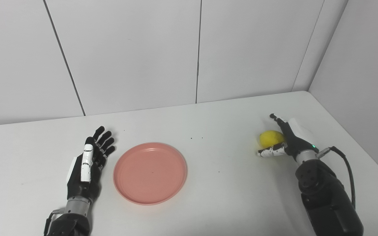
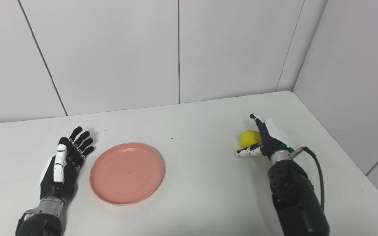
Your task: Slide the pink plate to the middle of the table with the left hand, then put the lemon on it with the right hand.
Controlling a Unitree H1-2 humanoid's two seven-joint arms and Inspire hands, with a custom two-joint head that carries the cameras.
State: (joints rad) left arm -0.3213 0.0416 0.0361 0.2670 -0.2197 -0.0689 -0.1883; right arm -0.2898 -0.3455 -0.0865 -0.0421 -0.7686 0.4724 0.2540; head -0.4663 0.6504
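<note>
The pink plate (image 1: 150, 173) lies flat on the white bench (image 1: 221, 183), left of centre. Just beside its left rim the left hand (image 1: 89, 164) rests with fingers spread wide, holding nothing. Far right, the right hand (image 1: 285, 141) cups the lemon (image 1: 270, 138), thumb and fingers wide around it.

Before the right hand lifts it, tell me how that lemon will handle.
The lemon looks rounded and smooth, so it would probably roll if nudged on the flat table. It seems small beside the right hand, so likely light. The fingers are spread around it, not visibly closed; a glossy skin might slip in a loose grasp.
</note>
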